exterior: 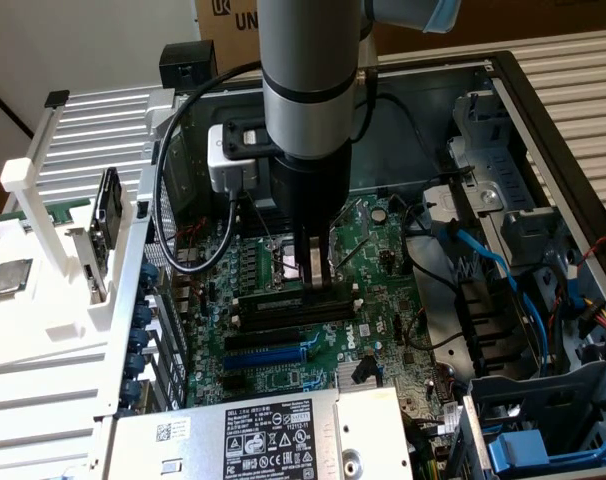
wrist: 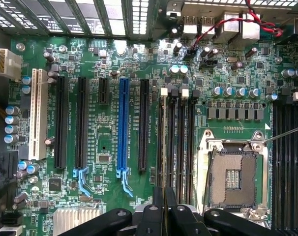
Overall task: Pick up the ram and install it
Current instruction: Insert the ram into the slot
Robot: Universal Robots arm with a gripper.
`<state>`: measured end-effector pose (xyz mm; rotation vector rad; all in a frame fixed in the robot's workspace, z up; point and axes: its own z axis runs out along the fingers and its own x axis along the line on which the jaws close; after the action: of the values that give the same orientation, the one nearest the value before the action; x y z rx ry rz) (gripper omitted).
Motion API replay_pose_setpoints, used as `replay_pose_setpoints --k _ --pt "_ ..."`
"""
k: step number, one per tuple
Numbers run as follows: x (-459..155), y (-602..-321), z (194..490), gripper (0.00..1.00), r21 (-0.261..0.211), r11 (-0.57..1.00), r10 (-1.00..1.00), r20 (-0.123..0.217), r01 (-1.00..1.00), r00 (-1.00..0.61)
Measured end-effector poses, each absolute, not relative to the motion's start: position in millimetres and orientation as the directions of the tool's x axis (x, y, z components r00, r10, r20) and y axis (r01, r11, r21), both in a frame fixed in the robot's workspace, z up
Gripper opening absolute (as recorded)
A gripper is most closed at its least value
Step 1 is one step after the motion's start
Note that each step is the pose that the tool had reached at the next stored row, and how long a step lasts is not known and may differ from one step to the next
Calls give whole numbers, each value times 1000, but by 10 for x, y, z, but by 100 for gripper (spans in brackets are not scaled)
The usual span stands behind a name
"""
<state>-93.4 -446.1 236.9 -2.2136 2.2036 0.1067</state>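
My gripper points straight down over the black memory slots in the middle of the motherboard, inside the open computer case. In the wrist view the gripper has its two fingers almost together. Between them sits the ram, seen edge-on as a thin dark strip. That strip lines up with the memory slot furthest from the processor socket. Whether the ram touches the slot is hidden by the fingers. The other slots beside it stand empty, with white end clips.
A long blue slot and black card slots lie beside the memory slots. A white rack at the exterior view's left holds a dark flat card and a processor chip. Cables and drive bays fill the exterior view's right.
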Motion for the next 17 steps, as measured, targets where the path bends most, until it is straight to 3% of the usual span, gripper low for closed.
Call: replay_pose_setpoints --k 17 --pt "-926 -4470 2352 13 39 -5 -998 -60 -999 3"
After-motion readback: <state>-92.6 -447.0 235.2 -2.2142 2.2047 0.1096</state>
